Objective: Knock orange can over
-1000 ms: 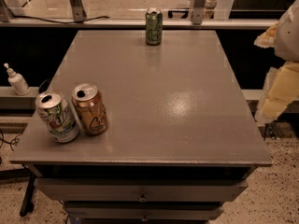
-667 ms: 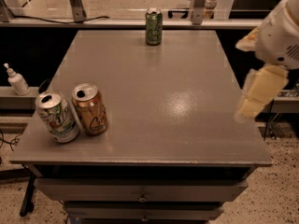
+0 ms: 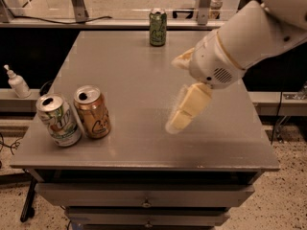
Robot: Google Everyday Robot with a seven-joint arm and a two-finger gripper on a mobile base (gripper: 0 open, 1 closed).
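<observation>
Table [image 3: 144,147], orange can [image 3: 92,111], two cans [image 3: 58,120] [image 3: 158,27], gripper [image 3: 183,102] above

1. Soft, even light falls from overhead, and the grey table [image 3: 134,71] gives back a dull sheen.
2. The gripper [image 3: 184,85], hanging over the table's right half with fingers apart, looks motion-smeared.
3. The space beside the table is dark.

The gripper [image 3: 184,110] hangs over the desk's [image 3: 144,143] right half, its outline smeared and hard to make out. The arm [image 3: 249,37] behind it is cut off by the top and right edges. Script on the orange can [image 3: 92,112], near the front-left corner, is too small to read. So is that on the green can [image 3: 158,27] at the far edge. The drawers [image 3: 144,195] are cut off at the bottom.
</observation>
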